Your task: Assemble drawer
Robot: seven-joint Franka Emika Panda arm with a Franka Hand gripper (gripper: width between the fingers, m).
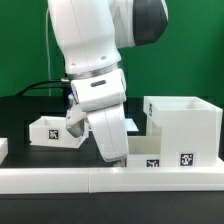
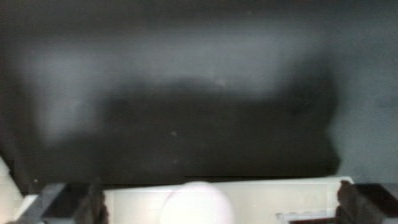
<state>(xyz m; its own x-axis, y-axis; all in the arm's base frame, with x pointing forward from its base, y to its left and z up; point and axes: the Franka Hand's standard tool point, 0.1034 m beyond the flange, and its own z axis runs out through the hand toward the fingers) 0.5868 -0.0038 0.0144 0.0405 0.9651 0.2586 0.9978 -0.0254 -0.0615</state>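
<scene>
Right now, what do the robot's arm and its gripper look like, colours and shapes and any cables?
The arm is glossy white, made of fat rounded segments, with a black joint cap and a thin grey band between segments. The gripper has a white boxy body and darker fingers. I see no markings on it, but a black cable runs behind the arm from the left.

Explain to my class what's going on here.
The arm's gripper is down at the small tray that sits partly inside the large shell; whether it grips is unclear. A second tray lies apart on the exterior view's left. Only the second tray is fully outside the shell.
</scene>
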